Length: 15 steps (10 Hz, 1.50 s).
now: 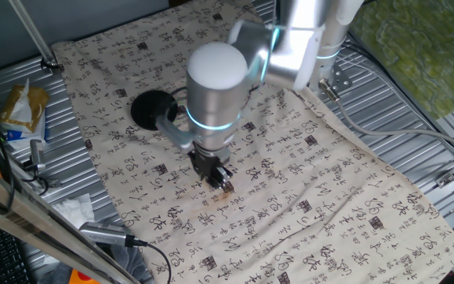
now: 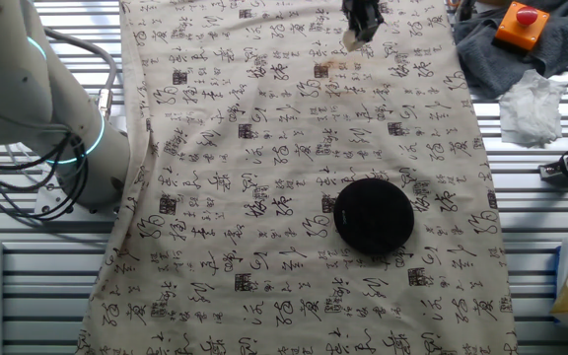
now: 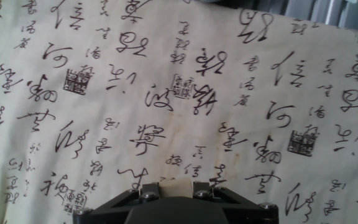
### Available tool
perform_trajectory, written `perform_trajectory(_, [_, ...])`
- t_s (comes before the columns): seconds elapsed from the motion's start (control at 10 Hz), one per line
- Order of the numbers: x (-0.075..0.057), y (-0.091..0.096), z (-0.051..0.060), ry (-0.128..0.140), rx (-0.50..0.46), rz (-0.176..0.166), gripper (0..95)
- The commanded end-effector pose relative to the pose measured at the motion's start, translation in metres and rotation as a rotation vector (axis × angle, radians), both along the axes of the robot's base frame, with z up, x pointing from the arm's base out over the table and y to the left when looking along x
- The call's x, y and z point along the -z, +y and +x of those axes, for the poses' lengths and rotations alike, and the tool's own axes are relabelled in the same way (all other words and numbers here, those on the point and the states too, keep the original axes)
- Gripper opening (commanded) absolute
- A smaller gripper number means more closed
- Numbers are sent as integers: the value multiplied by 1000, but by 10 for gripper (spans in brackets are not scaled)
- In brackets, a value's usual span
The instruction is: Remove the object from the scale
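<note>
My gripper (image 1: 221, 178) is shut on the small tan block (image 1: 227, 187), which shows between the fingers at the bottom of the hand view (image 3: 176, 186). I hold it over the printed cloth, near a brownish stain (image 2: 328, 67). The other fixed view shows the gripper (image 2: 363, 22) with the block (image 2: 351, 39) at the top edge. The scale, a flat round black disc (image 1: 152, 109), lies bare on the cloth well away from the gripper; it also shows in the other fixed view (image 2: 374, 215). The hand view shows only cloth below.
The cloth (image 1: 306, 197) with black characters covers a ribbed metal table. A pack of tissues and a cable plug (image 1: 109, 234) lie off its left side. An orange button box (image 2: 519, 22) and white tissue (image 2: 535, 99) lie beside the cloth.
</note>
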State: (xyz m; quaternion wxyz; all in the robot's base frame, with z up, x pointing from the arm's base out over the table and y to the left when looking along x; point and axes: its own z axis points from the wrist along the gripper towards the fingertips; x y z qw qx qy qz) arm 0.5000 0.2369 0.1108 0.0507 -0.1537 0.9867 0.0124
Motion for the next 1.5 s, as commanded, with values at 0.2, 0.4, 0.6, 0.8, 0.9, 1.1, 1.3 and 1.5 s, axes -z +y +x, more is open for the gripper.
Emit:
perform_trajectory(0.2, [3, 6, -2, -1, -2, 1, 0])
perform_trajectory(0.4, [7, 8, -2, -3, -5, -2, 0])
perform_trajectory(0.6, [14, 9, -2, -6, -13, -5, 0])
perform_trajectory(0.8, [21, 9, -1, -9, -17, -4, 0])
perform_trajectory(0.9, [25, 9, -1, -8, -18, -5, 0])
perform_trajectory(1.1, [30, 10, -1, -12, -30, -4, 0])
perform_trajectory(1.3, [35, 11, -2, -12, -40, -3, 0])
perform_trajectory(1.5, [42, 12, -2, -17, -43, -2, 0])
